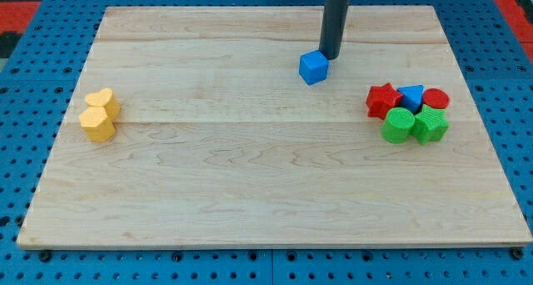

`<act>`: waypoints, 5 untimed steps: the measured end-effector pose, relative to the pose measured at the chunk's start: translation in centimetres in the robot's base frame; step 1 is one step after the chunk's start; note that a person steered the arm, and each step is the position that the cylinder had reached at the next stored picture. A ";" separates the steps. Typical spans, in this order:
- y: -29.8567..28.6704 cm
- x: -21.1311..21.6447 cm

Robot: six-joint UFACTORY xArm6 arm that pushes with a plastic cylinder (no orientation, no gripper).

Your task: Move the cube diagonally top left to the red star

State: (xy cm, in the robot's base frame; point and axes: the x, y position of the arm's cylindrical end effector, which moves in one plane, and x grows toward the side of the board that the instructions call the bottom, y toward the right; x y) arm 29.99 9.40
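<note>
A blue cube [313,67] sits on the wooden board [250,177] in the upper middle. My tip [331,57] stands just to the cube's upper right, touching or almost touching it. The red star [383,100] lies at the view's right, at the left end of a cluster of blocks, some way to the lower right of the cube.
Next to the red star are a blue triangle [410,96], a red cylinder [435,99], a green cylinder [398,125] and a green block [430,124]. At the view's left lie a yellow heart [102,102] and a yellow hexagon [97,125].
</note>
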 end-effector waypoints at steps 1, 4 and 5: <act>-0.1 1.7; -0.7 4.9; -0.5 2.5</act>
